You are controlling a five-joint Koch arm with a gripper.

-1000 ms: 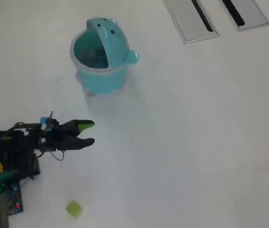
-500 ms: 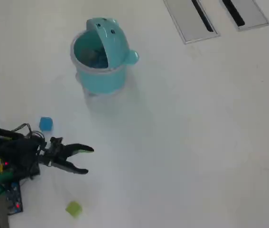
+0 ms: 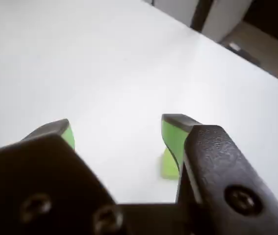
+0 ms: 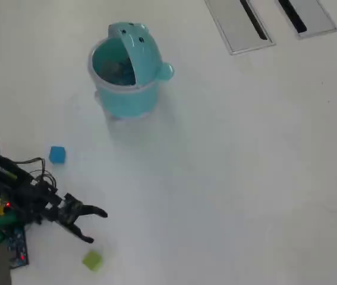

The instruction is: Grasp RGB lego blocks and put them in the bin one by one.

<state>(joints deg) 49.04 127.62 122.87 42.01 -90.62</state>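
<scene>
Your gripper [image 4: 95, 225] has its fingers [image 3: 173, 134] spread wide, holding nothing, above the bench [image 4: 245, 166]. The yellow-green block [image 4: 92, 260] lies just beyond the tips; the blue block [image 4: 57, 155] sits apart, the bin [image 4: 126, 71] farther off.

This looks like an office or meeting room used for a hobby robot setup. The wide white surface [image 4: 245, 178] carries two grey slotted cable panels [image 4: 239, 24] built into it at about 1 o'clock in the overhead view, as on a conference desk. At 8 o'clock lie loose wires and a bare circuit board [image 4: 15, 243].
</scene>
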